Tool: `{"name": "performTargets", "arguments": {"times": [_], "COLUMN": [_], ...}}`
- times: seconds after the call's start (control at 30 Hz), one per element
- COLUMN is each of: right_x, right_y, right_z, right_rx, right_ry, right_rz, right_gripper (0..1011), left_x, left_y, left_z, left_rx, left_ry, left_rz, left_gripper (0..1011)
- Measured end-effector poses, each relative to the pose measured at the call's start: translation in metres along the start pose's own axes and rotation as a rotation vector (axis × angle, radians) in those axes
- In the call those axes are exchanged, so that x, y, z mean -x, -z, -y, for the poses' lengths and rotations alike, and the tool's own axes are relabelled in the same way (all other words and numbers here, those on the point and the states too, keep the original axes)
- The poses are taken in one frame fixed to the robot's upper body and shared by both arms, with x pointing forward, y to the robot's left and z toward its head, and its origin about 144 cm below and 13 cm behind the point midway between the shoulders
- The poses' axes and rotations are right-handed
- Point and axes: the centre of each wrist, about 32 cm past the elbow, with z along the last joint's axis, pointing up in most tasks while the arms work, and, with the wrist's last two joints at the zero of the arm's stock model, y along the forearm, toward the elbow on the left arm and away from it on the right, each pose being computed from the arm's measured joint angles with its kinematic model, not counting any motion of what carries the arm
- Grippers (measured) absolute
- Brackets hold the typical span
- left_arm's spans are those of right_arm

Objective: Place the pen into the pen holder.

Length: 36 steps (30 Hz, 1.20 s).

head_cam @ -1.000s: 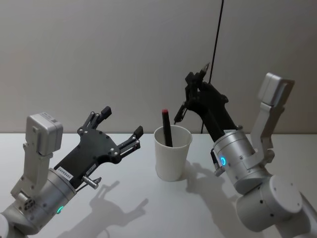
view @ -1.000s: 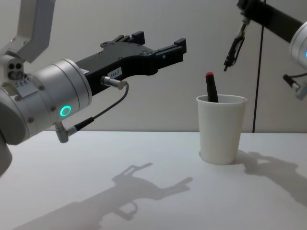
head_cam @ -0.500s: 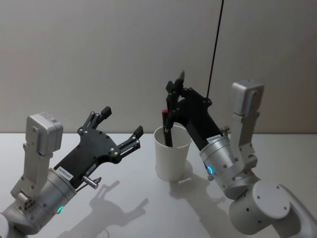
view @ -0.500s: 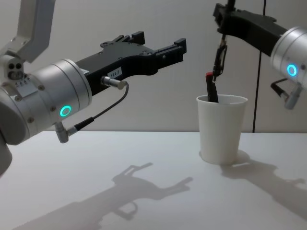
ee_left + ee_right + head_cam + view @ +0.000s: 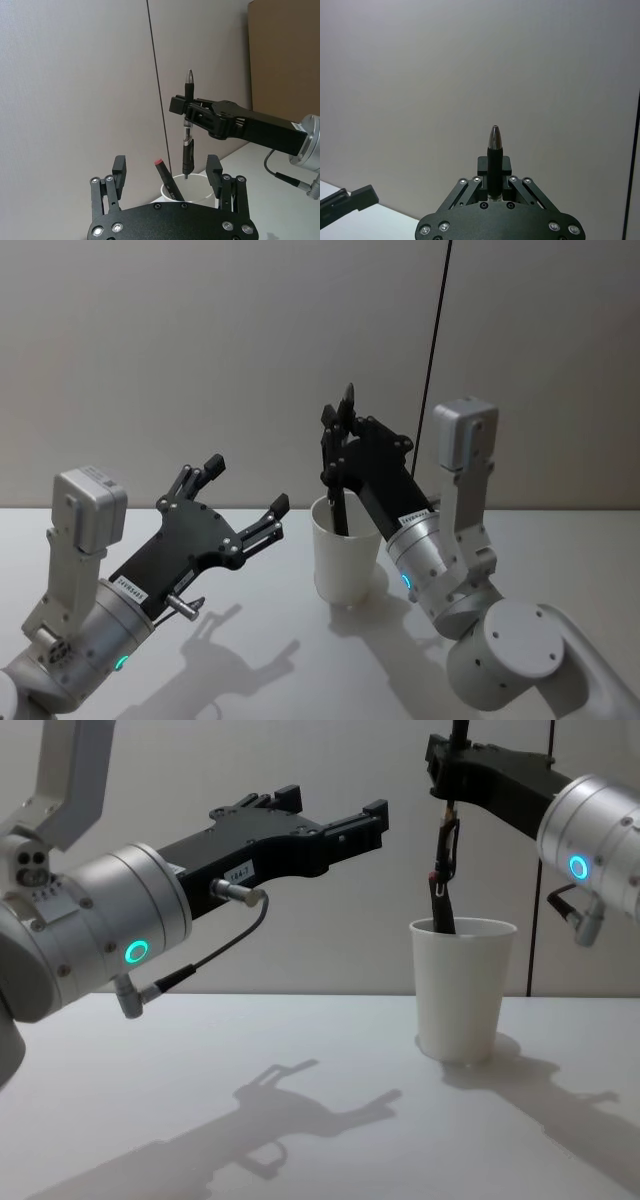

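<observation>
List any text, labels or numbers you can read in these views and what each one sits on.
Small white label on the left gripper body, chest view: printed characters, too small to read.
White label on the left arm wrist, head view: print too blurred to read.
White label on the right gripper wrist, head view: also unreadable.
Red-capped pen standing in the pen holder: faint light lettering on the barrel, not legible.
Held pen and pen holder: no markings visible.

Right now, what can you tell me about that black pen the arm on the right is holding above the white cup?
The pen is slim and black with a silvery pointed end at the top and a clip along its lower half. It hangs upright, pinched near its upper part by the right gripper. Its lower end sits just above the rim of the white paper cup, not yet inside. A second dark pen with a red tip already leans in the cup beside it.
</observation>
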Motion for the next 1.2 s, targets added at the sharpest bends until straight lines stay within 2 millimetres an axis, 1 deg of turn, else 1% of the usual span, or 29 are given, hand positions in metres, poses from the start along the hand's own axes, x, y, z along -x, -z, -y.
{"name": "performTargets", "arguments": {"times": [0.43,1.13,1.2], "right_x": [0.0037,0.0025,0.0025], "right_y": [-0.0036,0.0041,0.0045], "right_z": [-0.0068,-0.0096,-0.0095], "right_rx": [0.042,0.142,0.146], "right_ry": [0.081,0.143,0.145], "right_rz": [0.048,0.071,0.071], "right_gripper": [142,142,154], "left_x": [0.0000,0.0000,0.0000], "left_y": [0.0000,0.0000,0.0000], "left_z": [0.0000,0.0000,0.0000], "left_rx": [0.000,0.000,0.000], "left_ry": [0.000,0.000,0.000], "left_rz": [0.000,0.000,0.000], "left_gripper": [1003,1003,1003]}}
